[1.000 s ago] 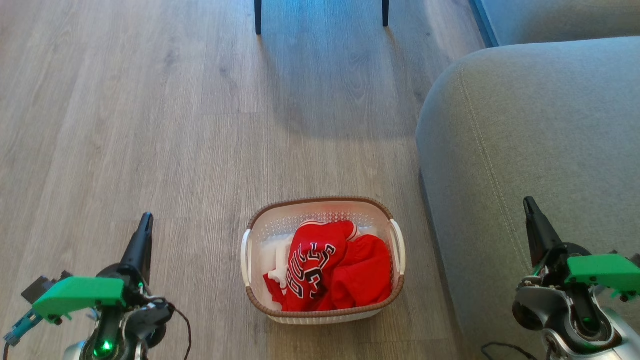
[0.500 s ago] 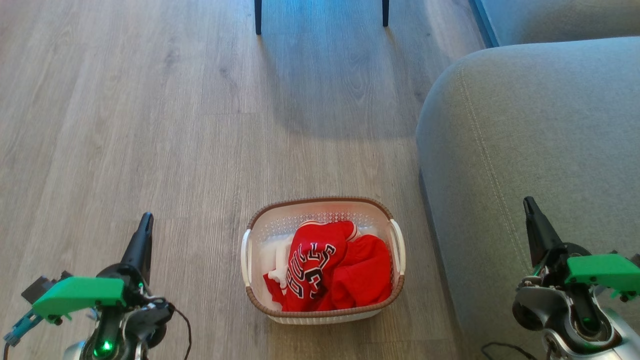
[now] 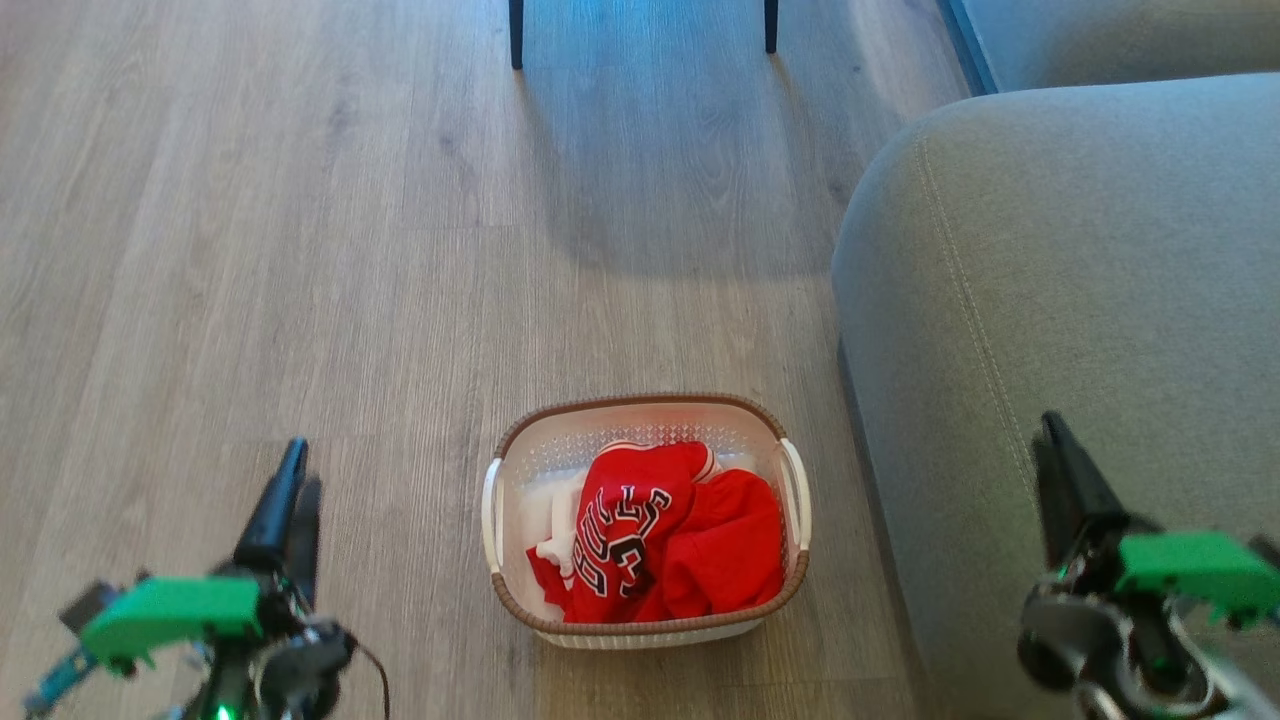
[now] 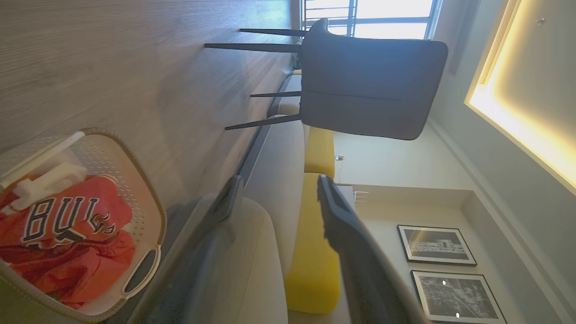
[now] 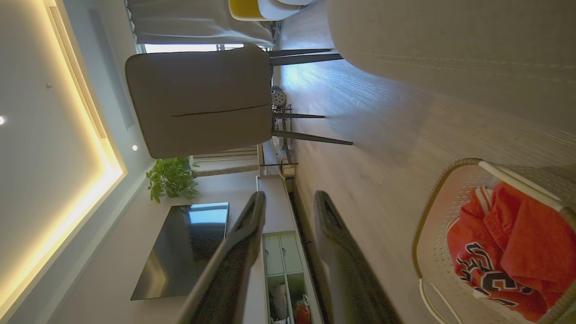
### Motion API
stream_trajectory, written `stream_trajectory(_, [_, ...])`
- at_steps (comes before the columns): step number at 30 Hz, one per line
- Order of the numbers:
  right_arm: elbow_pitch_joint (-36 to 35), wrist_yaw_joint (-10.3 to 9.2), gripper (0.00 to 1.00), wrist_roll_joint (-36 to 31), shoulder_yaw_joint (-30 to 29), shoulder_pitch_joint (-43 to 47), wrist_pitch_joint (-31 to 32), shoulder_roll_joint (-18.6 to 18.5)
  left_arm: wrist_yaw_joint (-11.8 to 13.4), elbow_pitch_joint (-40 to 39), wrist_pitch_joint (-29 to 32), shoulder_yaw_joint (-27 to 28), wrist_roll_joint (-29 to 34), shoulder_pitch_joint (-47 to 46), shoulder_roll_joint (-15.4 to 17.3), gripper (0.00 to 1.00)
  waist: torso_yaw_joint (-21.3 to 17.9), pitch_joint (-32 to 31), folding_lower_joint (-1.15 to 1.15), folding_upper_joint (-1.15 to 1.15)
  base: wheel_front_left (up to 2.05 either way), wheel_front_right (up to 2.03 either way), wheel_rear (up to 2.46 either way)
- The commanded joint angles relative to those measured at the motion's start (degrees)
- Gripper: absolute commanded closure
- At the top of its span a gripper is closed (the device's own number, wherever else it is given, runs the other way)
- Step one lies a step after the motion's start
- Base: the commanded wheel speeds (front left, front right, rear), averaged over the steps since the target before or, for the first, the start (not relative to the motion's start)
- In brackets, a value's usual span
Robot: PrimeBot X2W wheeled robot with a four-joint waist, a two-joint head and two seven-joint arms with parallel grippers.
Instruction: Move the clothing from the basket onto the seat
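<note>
Floor (image 3: 300,200): pale wood-grain planks fill most of your head view. Two dark chair legs (image 3: 516,35) stand at its top edge.

Item 1, basket (image 3: 640,405): white perforated plastic with a brown woven-look rim and a white handle on each side. It stands upright on the floor, low and central before you, just beside the seat's front edge.

Item 2, clothing (image 3: 670,540): all of it lies inside the basket in a crumpled red heap.
- Jersey (image 3: 625,520): on the left of the heap, black-and-white lettering facing up, with white striped trim at its upper edge.
- Shorts (image 3: 740,550): plain red, bunched against the jersey's right side.

Item 3, seat (image 3: 1080,250): grey upholstered cushion with a rounded corner and a stitched seam, on your right.

Item 4, left gripper (image 3: 298,470): over the floor, well to the left of the basket. In its wrist view the fingers (image 4: 342,225) stand apart with nothing between them.

Item 5, right gripper (image 3: 1050,440): over the seat's near edge. Its wrist view shows the fingers (image 5: 252,216) parted and empty.
</note>
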Motion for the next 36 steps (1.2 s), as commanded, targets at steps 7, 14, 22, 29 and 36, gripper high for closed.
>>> stream_trajectory(7, [0.8,0.00,0.00,-1.3,-0.1,1.1,0.0,1.4,-0.3,1.1,-1.0,-1.0,0.2,1.0,-0.1,0.00,0.0,-0.2,0.00,0.07,0.00,0.00,0.00])
stream_trajectory(14, [0.7,0.00,0.00,-3.6,-0.9,1.4,-0.1,2.4,-0.7,0.7,-2.2,-1.8,1.2,1.1,-0.1,0.00,0.1,-0.3,0.00,0.00,0.00,0.00,0.00])
stream_trajectory(22, [0.3,0.00,0.00,-7.1,-2.1,1.6,-0.1,3.4,-0.8,-0.1,-3.4,-2.3,4.2,1.1,0.0,0.00,0.1,-0.7,0.00,0.00,0.00,0.00,0.00])
stream_trajectory(29, [-0.3,0.00,0.00,-12.5,-3.4,2.0,-0.1,4.4,-0.3,-1.2,-4.5,-3.1,8.8,1.4,0.0,0.00,0.1,-1.1,0.00,0.00,0.00,0.00,0.00])
stream_trajectory(36, [-1.8,0.00,0.00,-19.8,-4.2,2.4,-0.1,5.4,0.8,-2.5,-5.7,-3.7,14.8,1.6,0.1,0.00,0.1,-1.3,0.00,0.00,0.00,0.00,0.00])
